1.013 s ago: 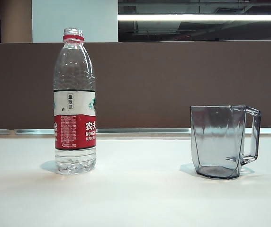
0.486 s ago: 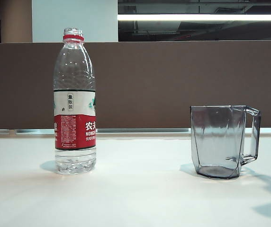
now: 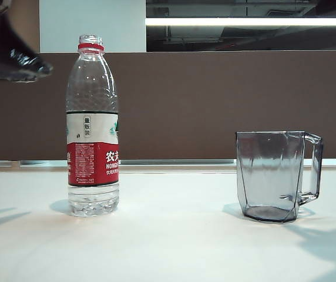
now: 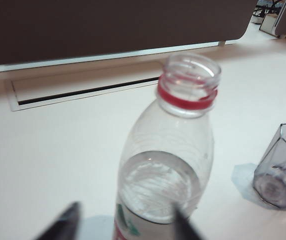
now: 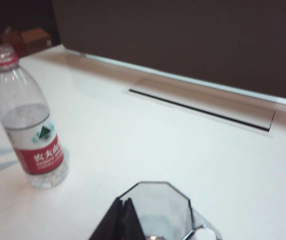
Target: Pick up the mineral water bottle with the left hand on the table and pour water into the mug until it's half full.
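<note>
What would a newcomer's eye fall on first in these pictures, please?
First, the tall open water bottle with its red and white label, standing on the left of the white table. Next, the empty smoky-grey mug to the right, well apart from it. Then the left gripper, a dark blur high beside the bottle's neck, its fingers apart; the right gripper hovers by the mug.

A clear plastic mineral water bottle (image 3: 93, 126) stands upright and uncapped on the white desk (image 3: 174, 247), its red neck ring and red-and-white label with Chinese characters facing the room. Well apart to its right sits an empty smoky-grey faceted mug (image 3: 272, 176), upright, its squared handle pointing away from the bottle. The left claw (image 4: 125, 225), black and blurred, hovers high beside the bottle's neck, fingers parted.
</note>
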`<state>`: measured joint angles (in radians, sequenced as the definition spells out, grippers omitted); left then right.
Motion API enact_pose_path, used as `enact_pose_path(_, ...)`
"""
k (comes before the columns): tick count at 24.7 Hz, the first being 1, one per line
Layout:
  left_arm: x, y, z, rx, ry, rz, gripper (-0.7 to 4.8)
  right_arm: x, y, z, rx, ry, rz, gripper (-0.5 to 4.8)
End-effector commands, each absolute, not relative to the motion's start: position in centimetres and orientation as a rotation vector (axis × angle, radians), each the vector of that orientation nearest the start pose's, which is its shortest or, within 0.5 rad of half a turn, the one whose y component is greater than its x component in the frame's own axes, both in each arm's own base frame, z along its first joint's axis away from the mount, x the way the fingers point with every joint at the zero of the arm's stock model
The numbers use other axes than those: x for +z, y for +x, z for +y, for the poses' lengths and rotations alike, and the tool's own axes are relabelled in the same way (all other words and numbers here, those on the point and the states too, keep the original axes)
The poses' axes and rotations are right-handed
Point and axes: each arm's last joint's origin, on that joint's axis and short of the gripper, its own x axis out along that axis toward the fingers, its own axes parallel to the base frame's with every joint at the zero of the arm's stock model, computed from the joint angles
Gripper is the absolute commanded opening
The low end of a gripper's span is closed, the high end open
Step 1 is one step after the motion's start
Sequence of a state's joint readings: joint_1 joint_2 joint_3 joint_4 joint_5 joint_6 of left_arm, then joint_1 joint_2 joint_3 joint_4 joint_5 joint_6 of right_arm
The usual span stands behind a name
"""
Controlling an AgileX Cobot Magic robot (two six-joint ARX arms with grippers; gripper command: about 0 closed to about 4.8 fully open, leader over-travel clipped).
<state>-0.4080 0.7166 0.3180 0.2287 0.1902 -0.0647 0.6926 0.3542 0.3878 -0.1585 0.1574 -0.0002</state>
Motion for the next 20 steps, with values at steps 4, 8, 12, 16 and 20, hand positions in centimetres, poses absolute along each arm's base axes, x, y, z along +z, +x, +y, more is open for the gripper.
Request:
enact_pose_path(4,22.1,14.8,-7.3,-0.702,-0.048,0.186,4.79,25.3,8.7,6.9,0.542,-0.05,0.105,-0.02)
enact_pose_path(8,21.8,14.7,-7.4,-0.715,-0.049,0.191,4.79,25.3,8.7,6.9,0.544,-0.051,0.107,-0.02)
enact_pose_path(12,19.9,15.4,-7.7,-0.719,-0.047,0.233,4.79,25.1,8.5,6.9,0.564,-0.071,0.153,-0.02)
enact_pose_path(16,18.9,16.7,-8.3,-0.728,-0.016,0.225,4.79,24.8,8.2,6.7,0.583,-0.103,0.225,-0.02)
enact_pose_path(20,17.7,18.3,-9.0,-0.758,-0.027,0.211,4.79,24.4,7.9,6.9,0.702,-0.107,0.278,-0.02)
